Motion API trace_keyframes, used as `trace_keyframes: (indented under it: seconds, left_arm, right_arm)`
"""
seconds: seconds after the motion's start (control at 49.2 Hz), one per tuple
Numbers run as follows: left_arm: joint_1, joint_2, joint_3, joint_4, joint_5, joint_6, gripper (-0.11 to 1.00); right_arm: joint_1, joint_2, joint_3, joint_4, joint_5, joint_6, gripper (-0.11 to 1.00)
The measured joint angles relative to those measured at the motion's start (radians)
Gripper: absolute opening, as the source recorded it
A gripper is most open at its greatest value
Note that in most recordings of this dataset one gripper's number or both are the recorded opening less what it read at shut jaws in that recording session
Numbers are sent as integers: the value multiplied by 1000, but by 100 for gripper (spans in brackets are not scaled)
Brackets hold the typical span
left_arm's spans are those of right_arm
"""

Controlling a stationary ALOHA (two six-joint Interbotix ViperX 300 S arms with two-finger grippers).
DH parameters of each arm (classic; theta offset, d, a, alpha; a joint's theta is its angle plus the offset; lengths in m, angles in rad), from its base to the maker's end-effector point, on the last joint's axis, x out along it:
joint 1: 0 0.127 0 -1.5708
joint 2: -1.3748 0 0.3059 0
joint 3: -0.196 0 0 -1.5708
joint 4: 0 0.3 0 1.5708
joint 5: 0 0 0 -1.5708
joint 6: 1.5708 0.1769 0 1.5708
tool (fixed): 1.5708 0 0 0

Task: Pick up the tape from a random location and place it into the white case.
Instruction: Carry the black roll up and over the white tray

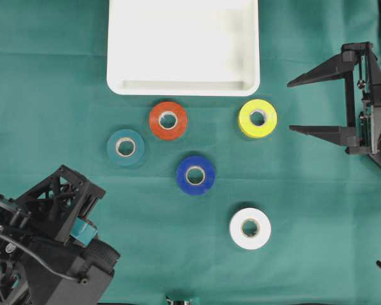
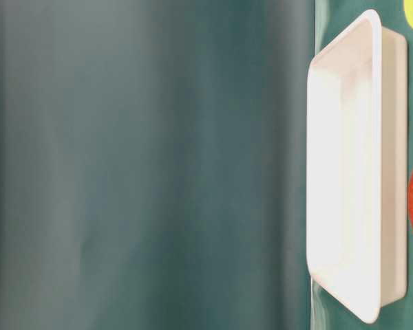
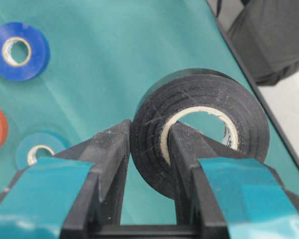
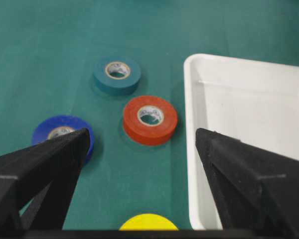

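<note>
My left gripper (image 3: 150, 132) is shut on a black tape roll (image 3: 199, 94), one finger through its hole and the other on its outer side. In the overhead view this gripper (image 1: 89, 240) sits at the bottom left, over the green cloth. The white case (image 1: 184, 86) lies empty at the top middle. My right gripper (image 1: 292, 106) hangs open at the right edge, holding nothing. Seen from the right wrist, the open gripper (image 4: 142, 137) has the case's rim (image 4: 189, 124) between its jaws, close to the right finger.
Loose rolls lie below the case: orange (image 1: 168, 120), yellow (image 1: 258, 118), teal (image 1: 126, 147), blue (image 1: 195, 175) and white (image 1: 250, 228). The table's edge runs just right of the held roll in the left wrist view.
</note>
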Motion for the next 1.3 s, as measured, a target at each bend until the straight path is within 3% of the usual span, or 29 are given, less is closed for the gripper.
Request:
trace_keyframes:
  seconds: [0.467, 0.671, 0.935, 1.301]
  left_arm:
    - [5, 0, 0, 0, 0, 0, 19]
    - [51, 0, 0, 0, 0, -2, 19]
    - [173, 0, 0, 0, 0, -2, 19]
    - [408, -8, 0, 0, 0, -2, 19]
  right_arm:
    - [0, 0, 0, 0, 0, 0, 92]
    - [0, 0, 0, 0, 0, 0, 92]
    - [0, 0, 0, -2, 6, 0, 92]
    - [0, 0, 0, -2, 32, 2, 92]
